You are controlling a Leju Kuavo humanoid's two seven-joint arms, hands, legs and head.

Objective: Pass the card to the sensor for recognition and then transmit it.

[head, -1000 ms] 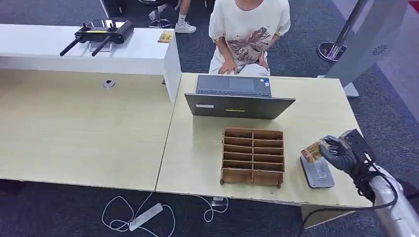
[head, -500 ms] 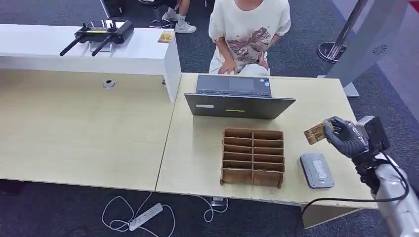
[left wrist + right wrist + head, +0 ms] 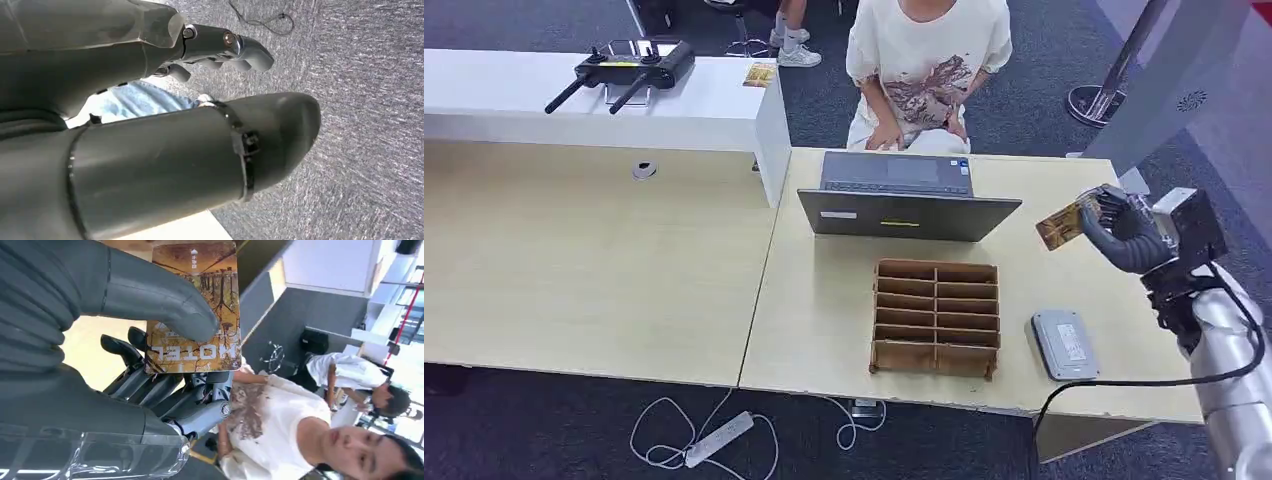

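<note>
My right hand [image 3: 1119, 235] pinches a brown and gold hotel card [image 3: 1059, 226] and holds it in the air above the table's right side, to the right of the laptop. In the right wrist view the thumb [image 3: 150, 295] presses the card [image 3: 200, 315] against the fingers. The grey card sensor [image 3: 1064, 344] lies flat near the table's front right edge, well below and nearer than the card. A seated person [image 3: 927, 70] in a cream shirt faces me behind the laptop. My left hand [image 3: 220, 47] hangs over the grey carpet with nothing in it, fingers open and extended.
An open grey laptop [image 3: 904, 195] stands mid-table. A brown wooden slotted organiser [image 3: 936, 318] sits in front of it, left of the sensor. A white counter [image 3: 604, 100] with a black remote controller [image 3: 629, 65] is at the far left. A power strip [image 3: 719, 437] lies on the floor.
My right hand has lifted the card off the sensor and carried it up and away, towards the far right part of the table near the laptop.
</note>
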